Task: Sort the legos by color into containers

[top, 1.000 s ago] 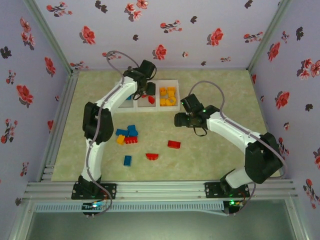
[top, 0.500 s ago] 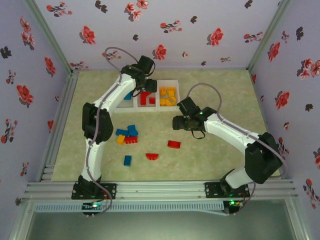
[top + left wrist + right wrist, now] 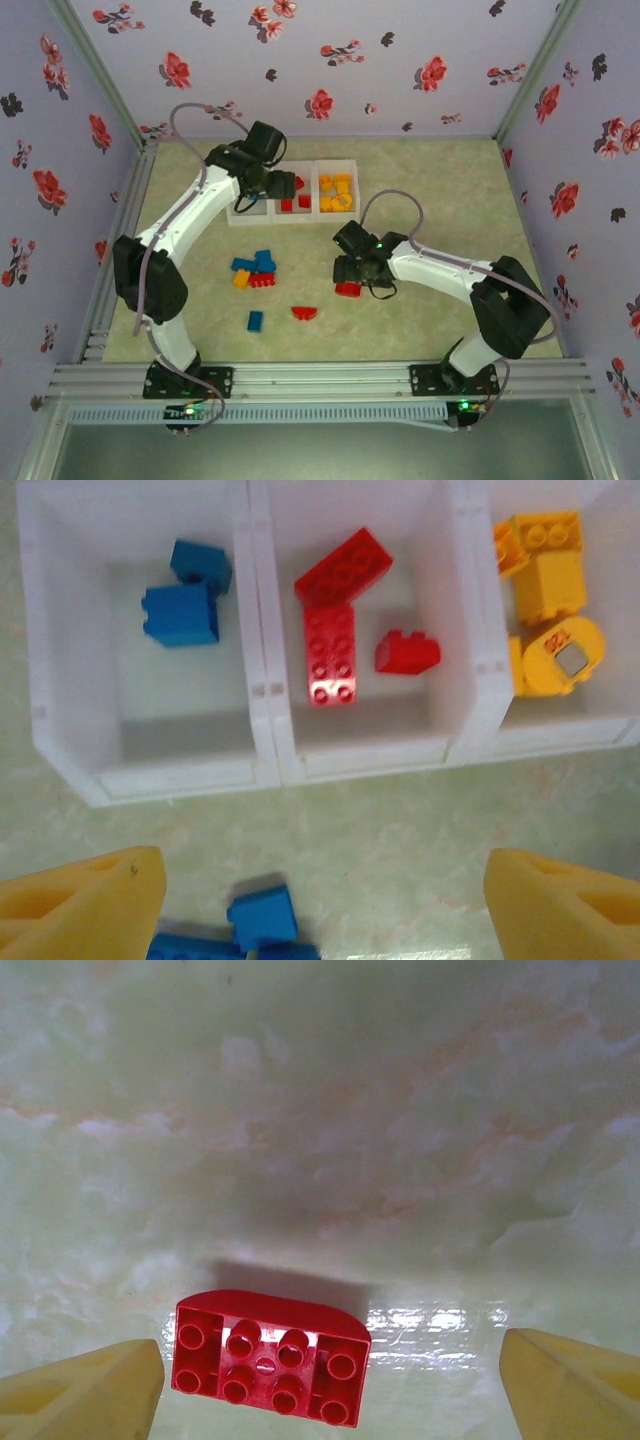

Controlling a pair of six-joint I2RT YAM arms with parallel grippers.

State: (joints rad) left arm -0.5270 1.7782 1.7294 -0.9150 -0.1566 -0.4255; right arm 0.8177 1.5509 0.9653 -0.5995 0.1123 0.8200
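Right gripper (image 3: 330, 1360) hung with its fingers spread wide on either side of a red brick (image 3: 270, 1358) lying on the table (image 3: 320, 1110), low in the wrist view, with nothing clamped. Left gripper (image 3: 322, 870), likewise apart and empty, hovered above the bins (image 3: 265, 680), each holding one colour. The step in hand looked like picking up the red brick. The next move called for descending, straddling it squarely, closing, and carrying it to the middle bin (image 3: 370, 765).

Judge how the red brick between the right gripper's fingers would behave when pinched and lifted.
The red brick looks like moulded hard plastic, so it is probably stiff and light. It lies flat with its studs up, so a push should slide it rather than roll it. Its glossy sides might slip unless the open right gripper squeezes squarely.
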